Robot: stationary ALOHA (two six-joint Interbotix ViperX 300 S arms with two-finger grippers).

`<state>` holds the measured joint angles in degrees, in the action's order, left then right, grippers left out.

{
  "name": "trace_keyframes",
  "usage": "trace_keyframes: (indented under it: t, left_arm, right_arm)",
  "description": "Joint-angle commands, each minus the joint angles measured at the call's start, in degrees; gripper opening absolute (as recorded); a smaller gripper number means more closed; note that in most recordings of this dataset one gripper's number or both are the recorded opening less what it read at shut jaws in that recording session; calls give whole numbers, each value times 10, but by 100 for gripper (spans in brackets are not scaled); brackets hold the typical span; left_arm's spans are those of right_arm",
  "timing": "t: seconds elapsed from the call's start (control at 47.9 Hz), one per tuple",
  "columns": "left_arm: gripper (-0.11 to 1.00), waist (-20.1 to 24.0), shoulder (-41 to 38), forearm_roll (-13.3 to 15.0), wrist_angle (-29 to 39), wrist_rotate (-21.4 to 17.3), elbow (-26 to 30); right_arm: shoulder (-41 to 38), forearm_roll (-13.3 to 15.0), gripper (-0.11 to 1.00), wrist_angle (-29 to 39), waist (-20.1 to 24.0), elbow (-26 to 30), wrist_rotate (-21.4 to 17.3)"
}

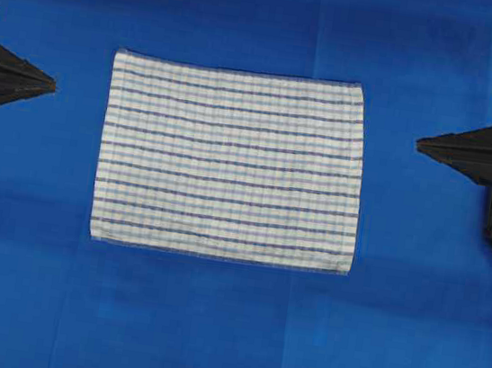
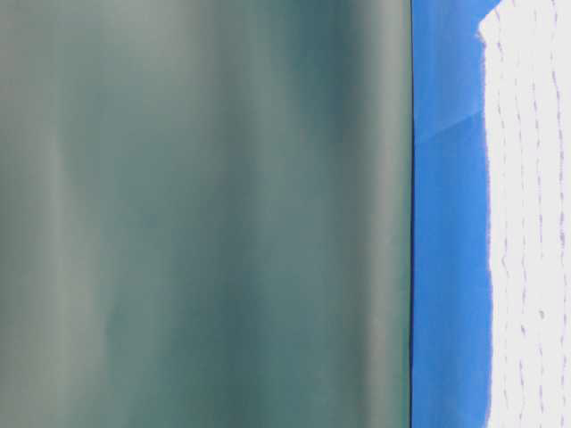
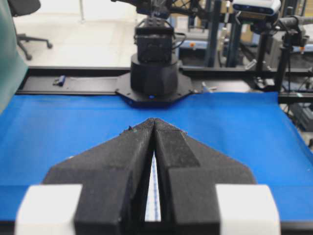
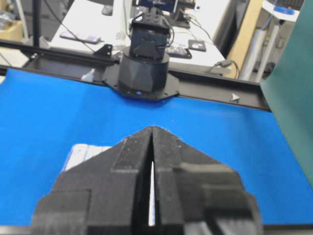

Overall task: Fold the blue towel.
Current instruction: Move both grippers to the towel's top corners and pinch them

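Lying flat and fully spread, the blue-striped white towel [image 1: 231,163] was seen at the middle of the blue-covered table [image 1: 209,324]. The left gripper [image 1: 51,83] was held well apart from the towel's left edge, its jaws pressed together on nothing. The right gripper [image 1: 422,145] was placed likewise off the towel's right edge, jaws pressed together, pointing at the towel.

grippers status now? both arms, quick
Left gripper: closed, holding nothing, clear of the blue-striped white towel.
Right gripper: closed, holding nothing, also clear of it.
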<state>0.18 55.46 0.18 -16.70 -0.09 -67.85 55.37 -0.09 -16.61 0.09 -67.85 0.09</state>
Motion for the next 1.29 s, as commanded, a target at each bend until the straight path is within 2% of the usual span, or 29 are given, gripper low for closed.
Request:
trace_keyframes:
  t: [0.0,0.125,0.271,0.459,0.626,0.668,0.772,0.856,0.898,0.981,1.044,1.273]
  left_arm:
    - [0,-10,-7,15,-1,-3,9]
    - [0,-3,-14,15,1,-6,8]
    - [0,26,-33,15,2,-7,3]
    - [0,86,-90,18,1,0,-4]
    - [1,142,-159,19,-3,4,-3]
    - [3,154,-176,19,-3,4,-2]
    - [20,183,-223,19,-6,5,2]
    - [44,201,-258,23,-14,6,4]
    - [57,210,-274,25,-18,7,4]
    - [78,228,-312,25,-28,7,7]
    - [88,238,-337,25,-34,7,9]
    - [85,254,-432,25,-70,8,15]
  right_arm:
    - [-9,-1,20,-1,-8,17,-1]
    - [-25,-4,20,33,-31,22,-4]
    - [-52,-25,20,61,-71,25,-4]
    - [-100,-45,20,69,-136,20,-4]
    - [-160,-48,21,72,-188,22,-4]
    - [-182,-48,26,72,-198,25,-4]
    - [-232,-49,56,69,-214,31,-4]
    - [-279,-52,81,65,-229,37,-4]
    - [-301,-53,88,61,-233,39,-4]
    - [-343,-53,87,44,-242,43,-4]
    - [-374,-54,85,25,-245,46,-4]
    - [-476,-62,85,-24,-255,57,-4]
